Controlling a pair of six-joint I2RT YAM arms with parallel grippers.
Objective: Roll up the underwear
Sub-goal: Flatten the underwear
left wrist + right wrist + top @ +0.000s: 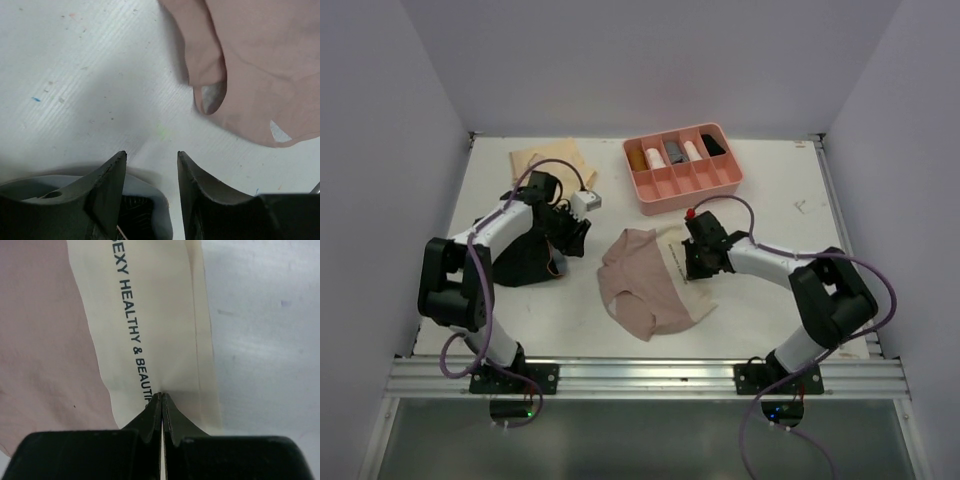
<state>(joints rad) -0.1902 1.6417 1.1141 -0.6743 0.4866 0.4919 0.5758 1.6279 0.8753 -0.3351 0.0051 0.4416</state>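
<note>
Lying on the worktop point(770, 220) in front of the tray point(692, 196), pink underwear point(640, 285) has the right claw shut over its cream waistband point(150, 315); left claw point(150, 160), spread and empty, hovers front-left of the tray

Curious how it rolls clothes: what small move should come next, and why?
Probably open the right jaws slightly and pinch the cream band to carry it over the pink underwear, starting a fold. They are shut over the middle of the band, not pinching it; the garment lies spread out, and the left jaws stand open beside it.
</note>
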